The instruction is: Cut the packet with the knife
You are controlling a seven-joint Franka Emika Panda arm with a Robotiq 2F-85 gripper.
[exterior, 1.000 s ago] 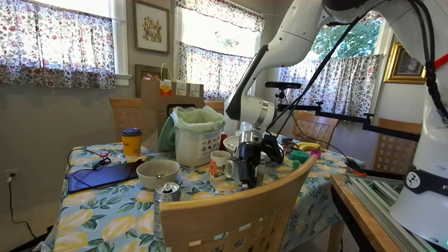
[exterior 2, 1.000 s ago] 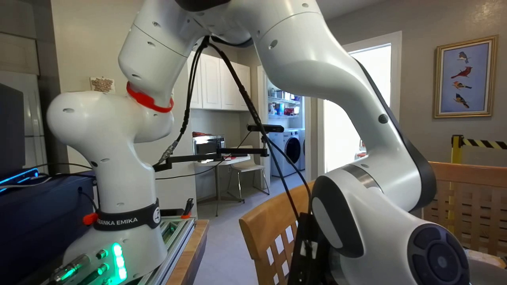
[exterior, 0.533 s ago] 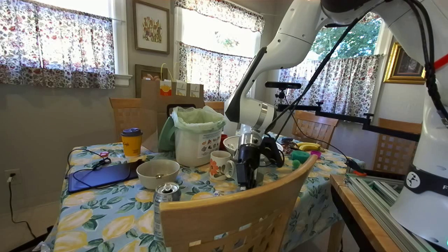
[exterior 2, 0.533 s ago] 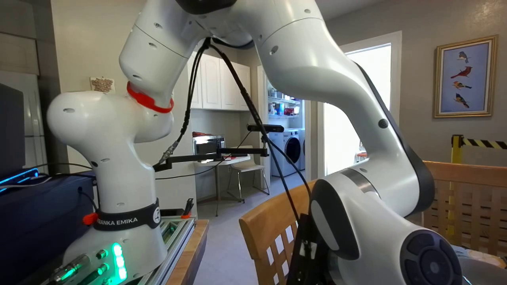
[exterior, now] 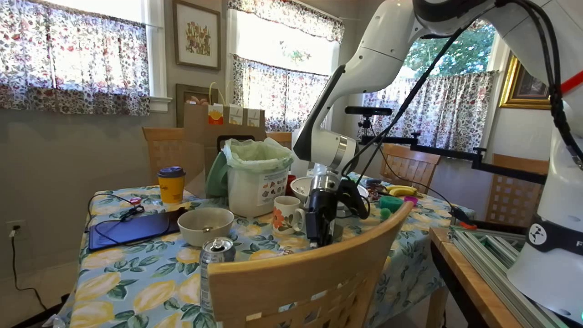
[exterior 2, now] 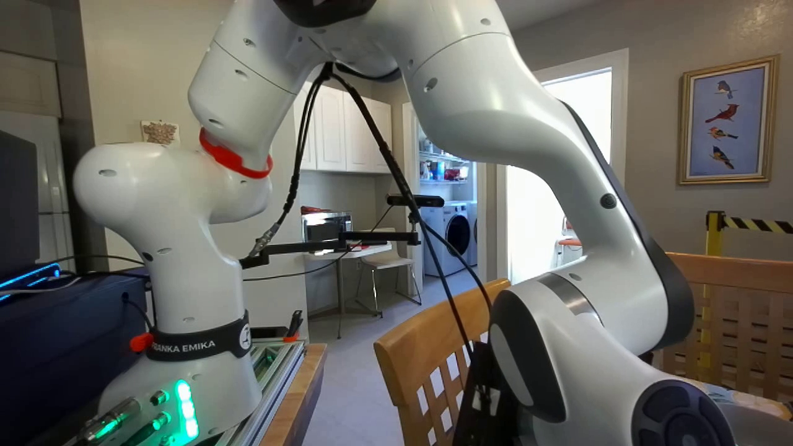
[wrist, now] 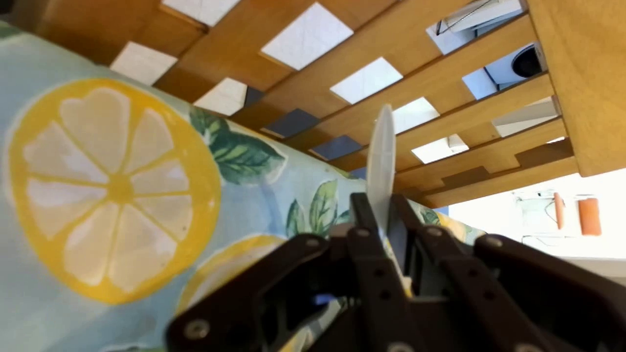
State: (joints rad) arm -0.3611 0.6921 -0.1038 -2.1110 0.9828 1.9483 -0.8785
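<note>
In the wrist view, a pale, narrow, translucent-looking knife (wrist: 381, 156) sticks out between the fingertips, its rounded tip pointing at a chair back. My gripper (wrist: 380, 208) is shut on it; the part of the knife deeper between the fingers is dark and hard to make out. An exterior view has the black gripper (exterior: 318, 241) pointing down over the tablecloth, right of the flowered mug, its fingertips partly hidden by the chair's top rail. No packet can be made out for certain; a small pale item (exterior: 285, 251) lies on the cloth to the gripper's left, too small to identify.
A wooden chair (exterior: 309, 278) stands close in front of the gripper. Around it are a flowered mug (exterior: 286, 216), a grey bowl (exterior: 205, 228), an opened can (exterior: 217, 253), a lined white bin (exterior: 255, 187) and a white bowl (exterior: 299, 186).
In an exterior view my gripper has shifted slightly left over the table, and the upper arm links have tilted a little. The jaws have stayed shut.
</note>
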